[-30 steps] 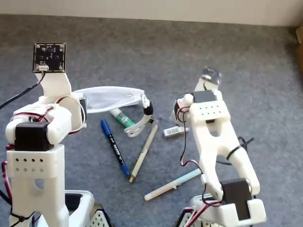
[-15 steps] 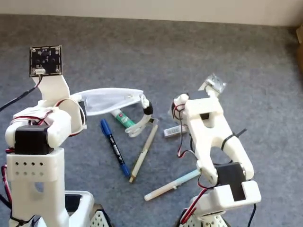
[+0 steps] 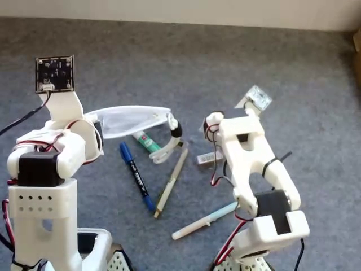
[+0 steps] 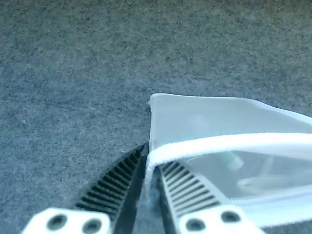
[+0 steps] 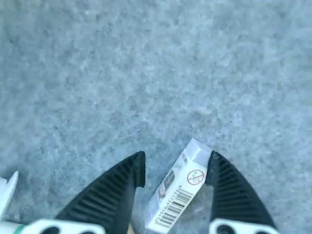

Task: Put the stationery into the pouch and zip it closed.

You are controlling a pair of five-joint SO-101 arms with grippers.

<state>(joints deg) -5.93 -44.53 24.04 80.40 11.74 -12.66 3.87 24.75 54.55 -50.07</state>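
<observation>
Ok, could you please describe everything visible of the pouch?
The pouch is a flat, see-through whitish bag, soft plastic by its look, with a thick white zip band along one edge. It is held up over the grey carpet, mouth seemingly open. The left gripper pinches one end between its black ribbed fingers. A white loop lies at the other end, near a white-and-green tube.

Grey carpeted table (image 3: 169,62). Held up over it: translucent white pouch (image 3: 132,119); green-white tube (image 3: 146,141) lies just beside its strap loop. Blue pen (image 3: 136,176) and beige pen (image 3: 172,182) lie nearer the arm bases, tips converging. Small barcoded box (image 5: 180,192) sits mid-table. Pale pen (image 3: 206,221) w/ light-blue end lies apart, closest to the bases.
</observation>
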